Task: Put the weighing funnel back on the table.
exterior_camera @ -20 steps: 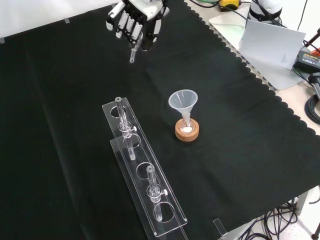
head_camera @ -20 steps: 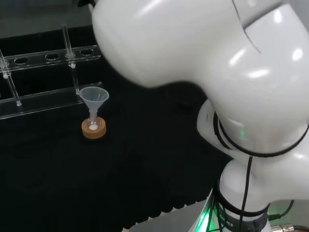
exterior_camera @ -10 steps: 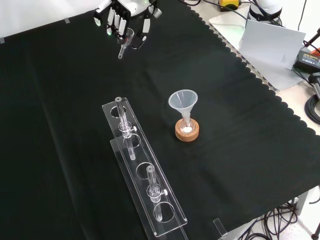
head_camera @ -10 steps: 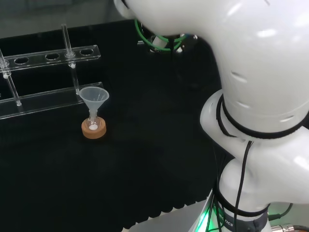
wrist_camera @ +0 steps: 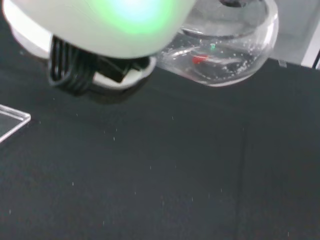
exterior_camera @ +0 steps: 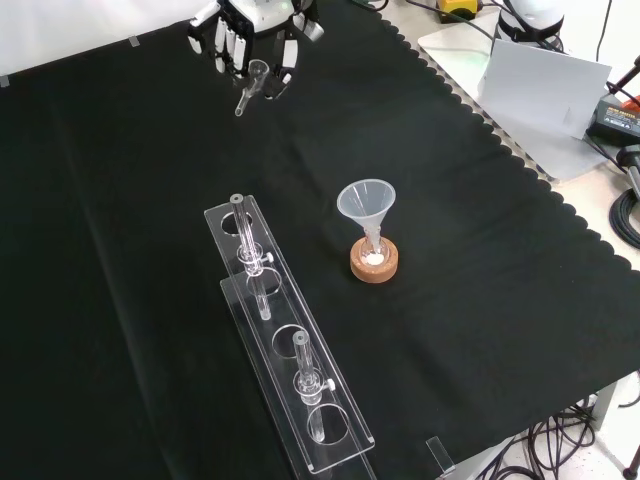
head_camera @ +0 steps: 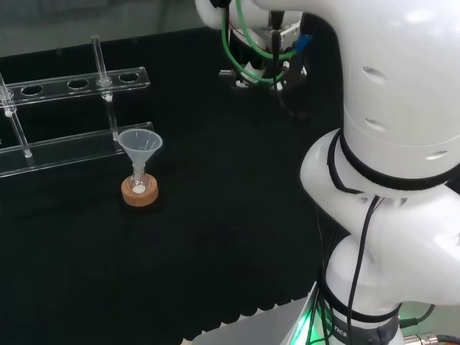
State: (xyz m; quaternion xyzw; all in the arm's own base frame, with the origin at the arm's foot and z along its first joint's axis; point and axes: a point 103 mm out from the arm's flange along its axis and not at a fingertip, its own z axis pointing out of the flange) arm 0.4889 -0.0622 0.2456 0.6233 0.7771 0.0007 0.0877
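In the front view the black and white hand (exterior_camera: 250,30) hangs over the far part of the black cloth, fingers curled down round the weighing funnel (exterior_camera: 251,84). The small clear piece points its short stem down and left, above the cloth. Up close in the wrist view the weighing funnel's clear rounded bowl (wrist_camera: 227,52) sits against a white part of the hand (wrist_camera: 100,25), with cloth beneath. The head view shows the arm's wrist with green cables (head_camera: 262,50) at the top.
The big funnel (exterior_camera: 366,205) stands in a small flask on a cork ring (exterior_camera: 375,262) mid-cloth. A long clear tube rack (exterior_camera: 285,340) lies to its left in the front view. The cloth's scalloped edge (exterior_camera: 480,120) runs along the right. A rack corner (wrist_camera: 12,122) shows in the wrist view.
The hand with the weighing funnel has moved left and slightly farther off in the front view. In the head view the arm's big link has swung up and right.
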